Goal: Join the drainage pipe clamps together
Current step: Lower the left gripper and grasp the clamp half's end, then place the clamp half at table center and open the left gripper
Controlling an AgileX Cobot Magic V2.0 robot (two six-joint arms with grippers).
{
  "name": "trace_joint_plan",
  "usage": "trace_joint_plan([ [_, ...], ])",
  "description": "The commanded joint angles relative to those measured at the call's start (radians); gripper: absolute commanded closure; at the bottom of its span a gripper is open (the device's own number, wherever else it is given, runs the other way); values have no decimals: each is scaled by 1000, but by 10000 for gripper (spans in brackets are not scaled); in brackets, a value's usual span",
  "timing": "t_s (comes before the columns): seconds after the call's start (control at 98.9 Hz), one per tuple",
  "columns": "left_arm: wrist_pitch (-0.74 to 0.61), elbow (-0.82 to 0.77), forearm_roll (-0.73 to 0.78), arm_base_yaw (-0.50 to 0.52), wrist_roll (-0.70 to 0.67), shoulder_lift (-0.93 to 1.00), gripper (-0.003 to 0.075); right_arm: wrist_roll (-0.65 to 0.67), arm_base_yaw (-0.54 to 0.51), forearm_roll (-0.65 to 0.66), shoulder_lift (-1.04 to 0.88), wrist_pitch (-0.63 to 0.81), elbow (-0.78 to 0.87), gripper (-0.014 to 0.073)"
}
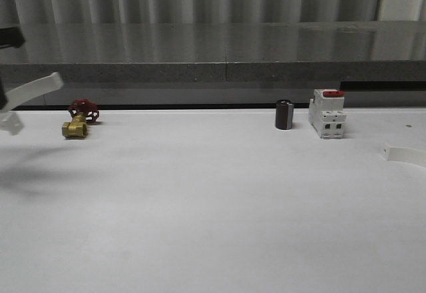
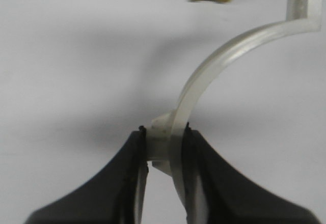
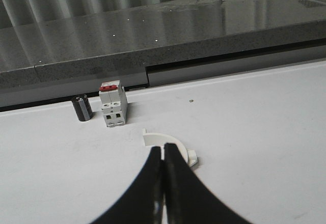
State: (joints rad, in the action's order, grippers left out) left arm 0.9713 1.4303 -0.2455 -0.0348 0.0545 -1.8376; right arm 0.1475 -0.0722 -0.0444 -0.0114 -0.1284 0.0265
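One white drainage pipe clamp [image 2: 224,51] is held off the table. My left gripper [image 2: 164,135] is shut on its small outer tab, and the arc curves away to a flat end flange. In the front view this clamp [image 1: 36,88] hangs at the far left, above the table. The other clamp [image 1: 403,154] lies flat on the white table at the far right edge. In the right wrist view that clamp [image 3: 153,137] lies just beyond and partly behind my right gripper [image 3: 162,152]. The right gripper is shut, with nothing visible between its tips.
A brass valve with a red handle [image 1: 78,121] sits back left, close to the held clamp. A black cylinder [image 1: 284,114] and a white circuit breaker with a red switch [image 1: 327,113] stand back right. A grey ledge [image 1: 226,66] runs along the table's far edge.
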Motion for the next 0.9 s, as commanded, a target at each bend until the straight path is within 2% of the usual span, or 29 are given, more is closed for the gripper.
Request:
trace_joint_plan([
  [0.0, -35, 25, -27, -99, -81, 60, 629, -2, -4, 6, -19, 85, -15, 711],
  [0.172, -109, 25, -4, -299, -169, 31, 629, -2, -4, 6, -19, 85, -15, 711],
  [0.314, -156, 27, 39, -399, -250, -21, 629, -2, -4, 6, -19, 85, -15, 711],
  [0.526, -219, 30, 39, -462, -325, -108, 629, -2, -4, 6, -19, 85, -15, 711],
  [0.89, -256, 67, 21, -471, -339, -194, 627, -2, -4, 6, -19, 85, -15, 711],
])
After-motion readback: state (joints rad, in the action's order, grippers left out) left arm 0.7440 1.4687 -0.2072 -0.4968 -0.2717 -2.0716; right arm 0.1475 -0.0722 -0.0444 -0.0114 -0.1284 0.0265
